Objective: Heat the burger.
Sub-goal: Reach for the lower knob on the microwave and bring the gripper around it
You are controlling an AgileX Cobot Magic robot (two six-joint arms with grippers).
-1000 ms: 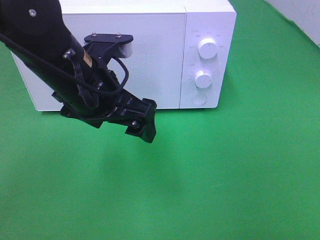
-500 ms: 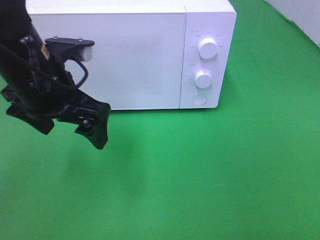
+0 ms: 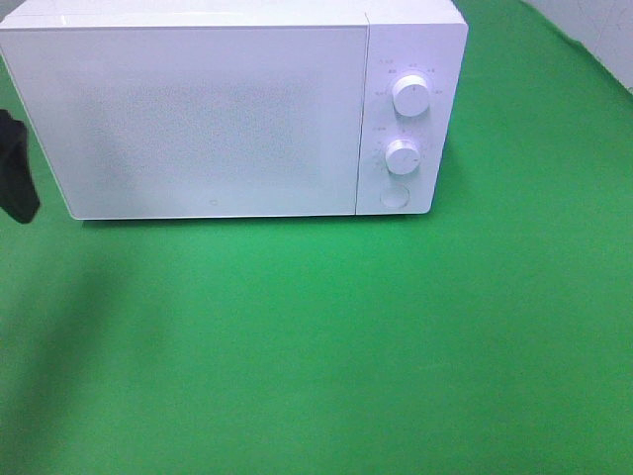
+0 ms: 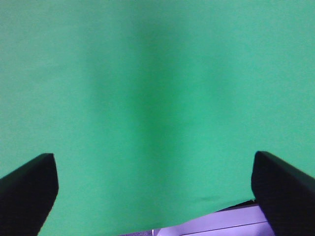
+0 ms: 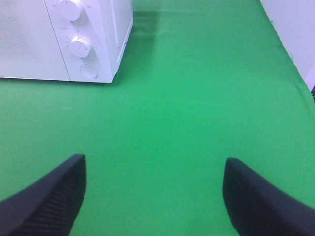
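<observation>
Oddly, the burger is nowhere to be seen from where I stand: not on the green counter [image 3: 336, 346], not in either wrist view. If it sits behind the closed door [image 3: 208, 119] of the white microwave [image 3: 415, 40], the frosted front hides it, so I cannot say. Whenever it is picked up, I would expect it to be light and soft, a stack of loose layers under a yielding bun. That makes it easy to squash or to shear apart, and it may be a little greasy. The sensible hold, to my mind, is a wide, gentle one across the sides, low enough to catch the bottom bun and keep the stack together, rather than pinching the dome. The left fingers [image 4: 27, 194] stand spread as wide as they go, with only bare green cloth between them and nothing in their grasp. The right fingers [image 5: 49, 196] are also well apart and hold nothing. They hang over open counter with the microwave's corner and its two dials [image 5: 78, 45] ahead of them. From the high camera, only a dark sliver of the left arm [image 3: 15, 178] shows, at the edge just beside the microwave's left end. The two dials [image 3: 411, 95] and the round button [image 3: 395, 196] below them have nothing in front of them.
</observation>
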